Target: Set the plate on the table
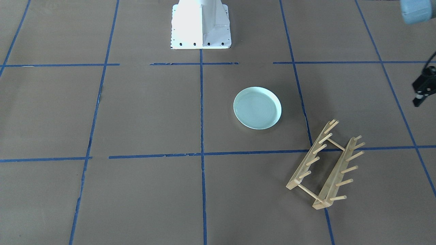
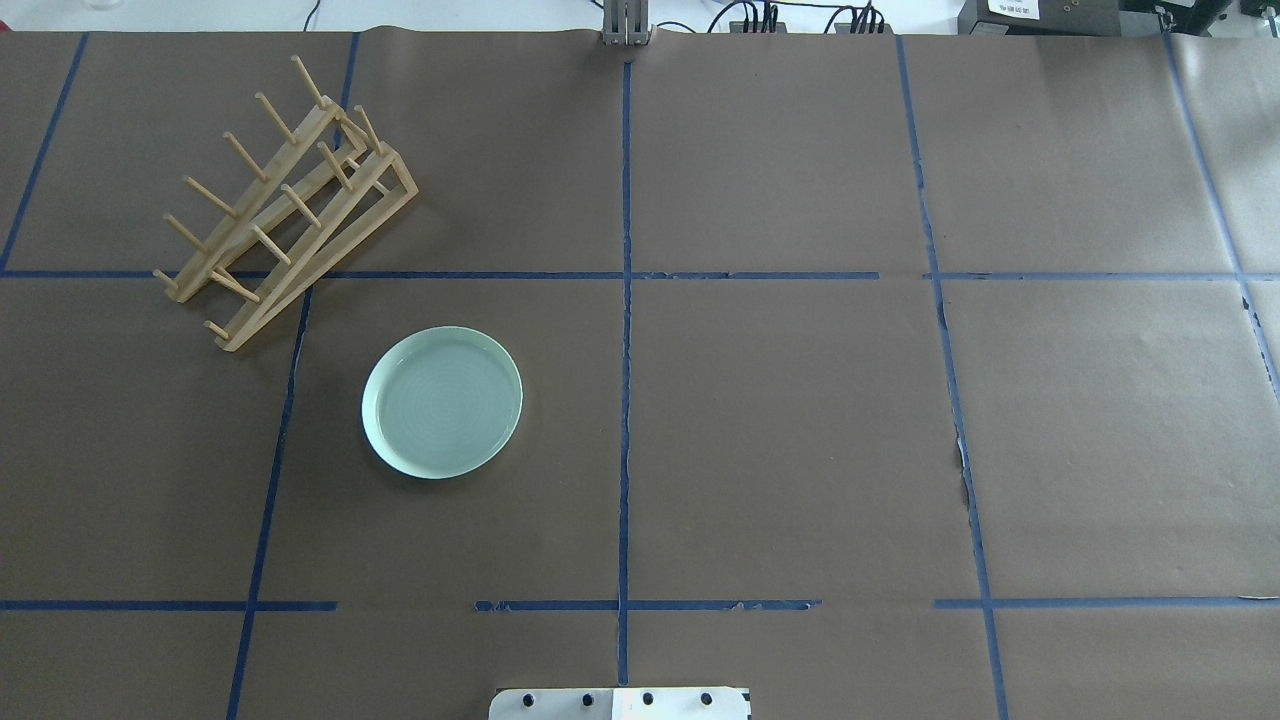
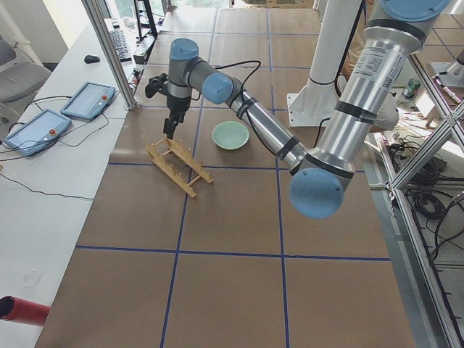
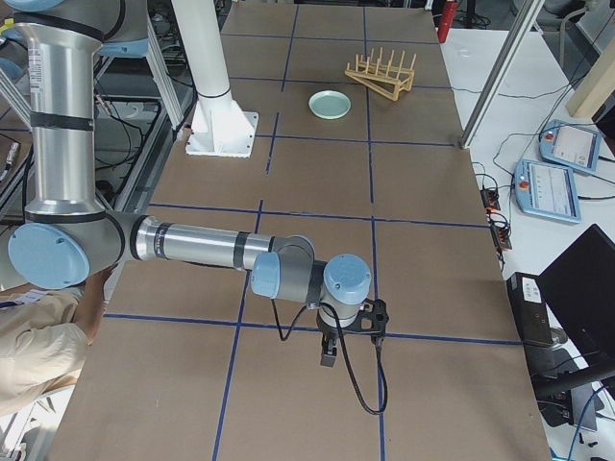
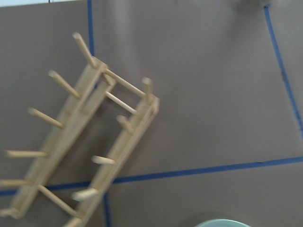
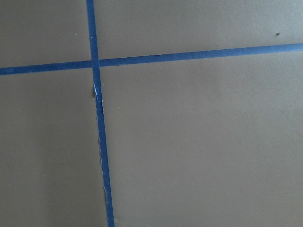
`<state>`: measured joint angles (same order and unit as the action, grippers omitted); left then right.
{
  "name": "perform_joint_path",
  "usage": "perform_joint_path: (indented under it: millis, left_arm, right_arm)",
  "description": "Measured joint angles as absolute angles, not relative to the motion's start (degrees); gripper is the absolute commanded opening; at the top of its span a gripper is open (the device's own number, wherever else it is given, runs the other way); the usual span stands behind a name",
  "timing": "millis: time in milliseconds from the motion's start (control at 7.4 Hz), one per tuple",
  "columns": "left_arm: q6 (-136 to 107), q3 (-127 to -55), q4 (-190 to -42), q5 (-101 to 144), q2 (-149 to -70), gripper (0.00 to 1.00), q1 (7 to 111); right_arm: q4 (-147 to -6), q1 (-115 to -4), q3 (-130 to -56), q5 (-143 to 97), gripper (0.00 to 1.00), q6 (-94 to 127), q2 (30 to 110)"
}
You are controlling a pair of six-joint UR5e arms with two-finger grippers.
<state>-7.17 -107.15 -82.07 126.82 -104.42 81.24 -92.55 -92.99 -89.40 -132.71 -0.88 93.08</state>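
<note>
The pale mint-green plate (image 1: 257, 108) lies flat and alone on the brown table (image 1: 136, 112). It also shows in the overhead view (image 2: 442, 402), in both side views (image 3: 230, 135) (image 4: 329, 104), and as a sliver at the bottom edge of the left wrist view (image 5: 222, 223). My left gripper (image 3: 169, 130) hangs above the far end of the wooden rack, apart from the plate. Only a dark part of it shows at the front view's right edge (image 1: 418, 99), so I cannot tell whether it is open or shut. My right gripper (image 4: 328, 357) hangs low over bare table far from the plate, and I cannot tell its state.
The wooden peg rack (image 1: 325, 165) (image 2: 285, 205) stands empty beside the plate, seen close in the left wrist view (image 5: 80, 142). The white robot base (image 1: 201, 25) stands at the table's middle edge. Teach pendants (image 3: 87, 100) lie on a side bench. A person's arm (image 4: 38, 317) shows by the right arm.
</note>
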Motion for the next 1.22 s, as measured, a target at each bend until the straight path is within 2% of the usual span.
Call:
perform_joint_path:
  millis: [405,1216]
  left_arm:
    - [0.60,-98.87,-78.76,129.79,-98.12,1.00,89.35]
    - [4.56,-97.93,-79.05,134.72,-90.65,1.00,91.26]
  right_arm:
    - [-92.55,-92.99,-89.41,-132.72,1.00,-0.88,93.08]
    - [-92.55,-92.99,-89.39,-132.71,1.00,-0.88,93.08]
